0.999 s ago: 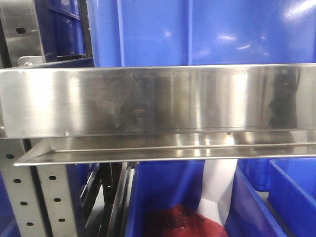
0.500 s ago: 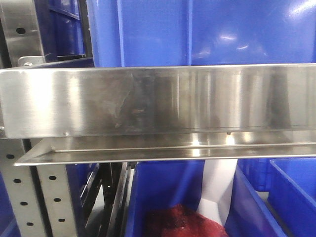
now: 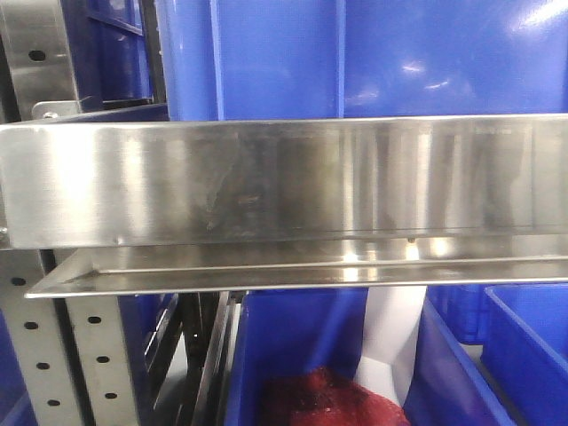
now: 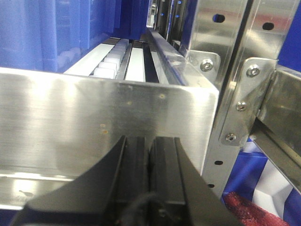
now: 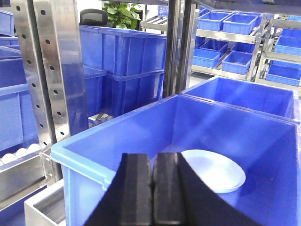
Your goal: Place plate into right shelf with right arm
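Observation:
The white plate (image 5: 217,173) lies flat on the floor of a blue bin (image 5: 108,169), seen in the right wrist view. My right gripper (image 5: 151,157) is shut and empty, above the bin's near wall, left of the plate and apart from it. The stainless-steel shelf fills the front view as a broad lipped tier (image 3: 266,182) with a perforated upright (image 3: 31,342) at the lower left. My left gripper (image 4: 149,143) is shut and empty, close in front of a steel tier lip (image 4: 94,113).
Blue bins (image 3: 355,53) stand on the tier and below it; one lower bin holds a red mesh item (image 3: 324,399). Perforated steel uprights (image 5: 51,70) rise left of the plate's bin. More racks with blue bins (image 5: 235,37) fill the background.

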